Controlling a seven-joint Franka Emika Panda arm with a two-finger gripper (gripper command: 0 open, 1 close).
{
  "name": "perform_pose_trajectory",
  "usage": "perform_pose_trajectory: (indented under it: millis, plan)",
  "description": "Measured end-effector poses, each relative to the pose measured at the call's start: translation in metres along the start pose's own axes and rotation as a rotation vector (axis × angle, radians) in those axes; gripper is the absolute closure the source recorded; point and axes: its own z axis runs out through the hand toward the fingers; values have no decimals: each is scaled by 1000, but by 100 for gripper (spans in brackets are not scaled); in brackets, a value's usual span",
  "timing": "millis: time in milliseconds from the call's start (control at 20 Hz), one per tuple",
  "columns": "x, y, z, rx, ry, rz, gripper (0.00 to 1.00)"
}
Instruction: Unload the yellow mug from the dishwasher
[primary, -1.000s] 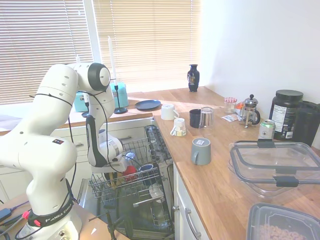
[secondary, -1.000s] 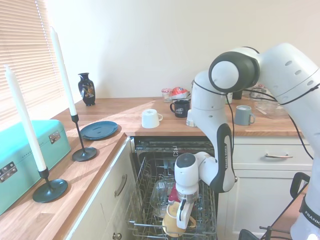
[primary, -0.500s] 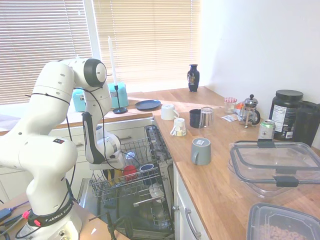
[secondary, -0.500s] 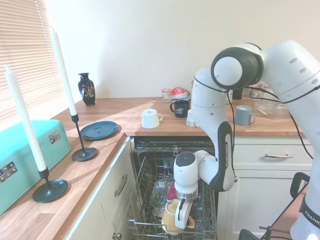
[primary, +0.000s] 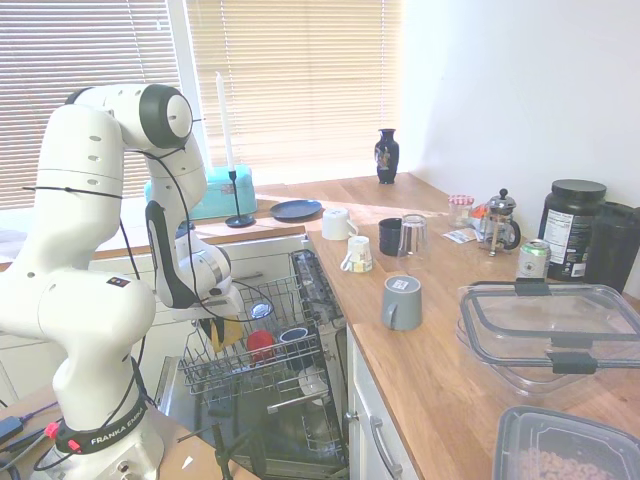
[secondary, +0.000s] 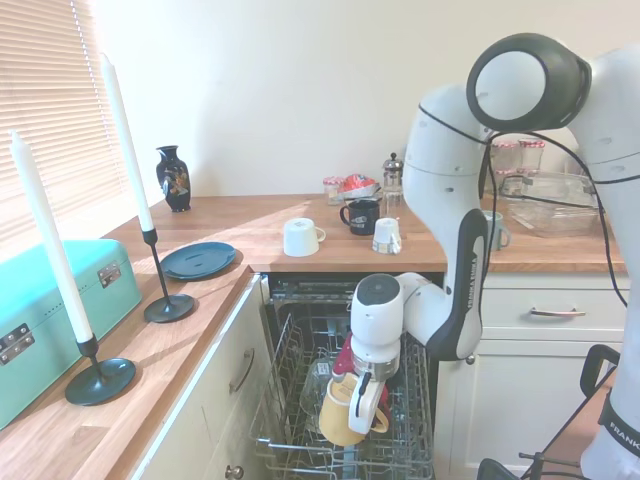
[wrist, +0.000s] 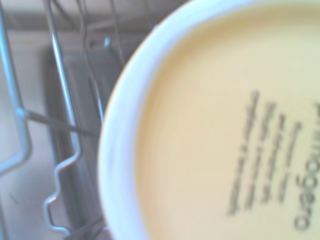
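Second exterior view: dishwasher (secondary: 300, 300) is seen open, wire rack (secondary: 285, 440) pulled out. Gripper (secondary: 362, 412) is closed on the yellow mug (secondary: 341, 410), held tilted just above the rack's front edge. Red cup (primary: 259, 343) is left mid-rack.

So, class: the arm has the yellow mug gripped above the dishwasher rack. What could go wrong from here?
The gripper holds the yellow mug just above the wire rack, so a low sideways move might snag the wires. The red cup sits close by and could get knocked. The hold seems to be at the mug's edge, so it might tilt or slip.
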Motion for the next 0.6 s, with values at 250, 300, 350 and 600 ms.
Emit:
perform_pose_trajectory:
  millis: [250,300,350,600]
  plan:
    - [43,-13,-60,-5,77,53,100]
    - [50,-16,-70,-6,79,59,100]
    - [56,-18,-79,-8,81,68,100]
    - [102,-21,-132,-13,102,132,100]
